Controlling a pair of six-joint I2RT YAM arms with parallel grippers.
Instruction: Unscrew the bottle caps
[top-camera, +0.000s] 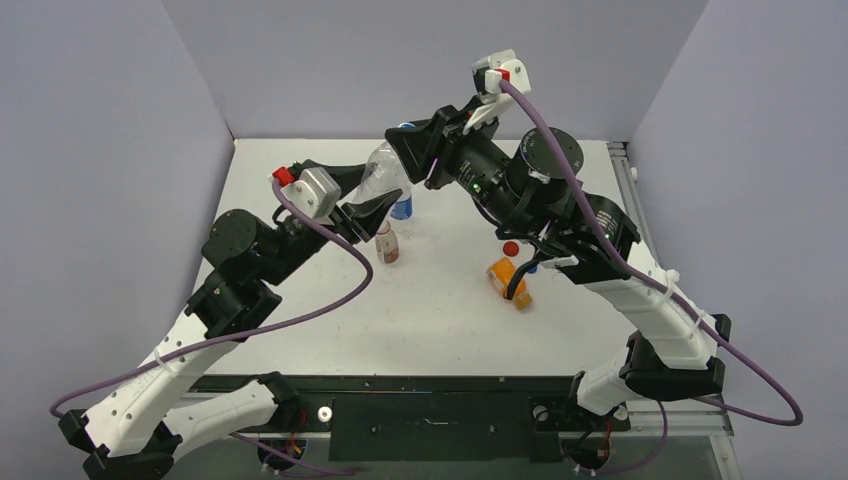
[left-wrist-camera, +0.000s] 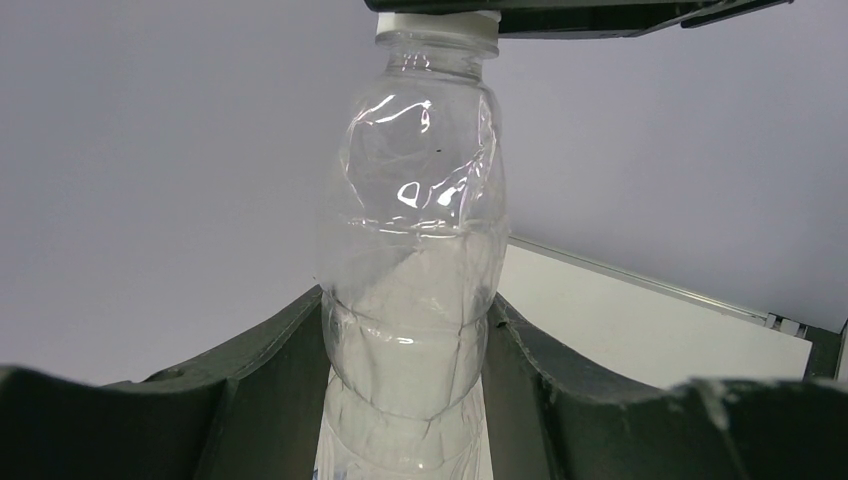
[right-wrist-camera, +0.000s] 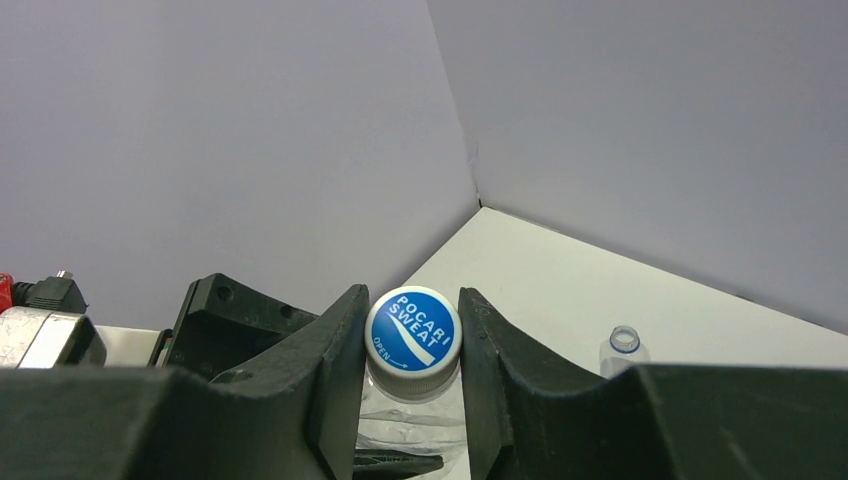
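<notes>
- The left gripper (top-camera: 372, 205) has its fingers (left-wrist-camera: 270, 380) closed round the lower body of the clear bottle (top-camera: 385, 178), in the upper middle of the overhead view. I'd say it is there to keep the bottle from turning while the top is worked.
- The right gripper (top-camera: 415, 148) reaches in from the upper right. Its fingers (right-wrist-camera: 335, 370) are pinched onto the cap (right-wrist-camera: 413, 335), touching it on both sides, which looks to me like a hold for twisting.
- The bottle leans toward the right arm, which lines the cap up with that wrist. I cannot tell whether its base rests on the table (top-camera: 440, 310).
- Only the left wrist view shows the bottle's thin walls creased and dented. It also shows the cap's white rim at the top edge, tucked under a dark finger.
- Only the right wrist view shows the cap's face, blue with white lettering, at the lower middle and seemingly seated on the neck. At its lower right stands an open bottle (right-wrist-camera: 624, 345), its neck bare.
- Only the overhead view shows the rest of the table.
  - A small red-labelled bottle (top-camera: 387, 243) stands just below the held one.
  - An orange bottle (top-camera: 508, 280) lies on its side at centre right.
  - A loose red cap (top-camera: 511, 248) sits just above the orange bottle.
</notes>
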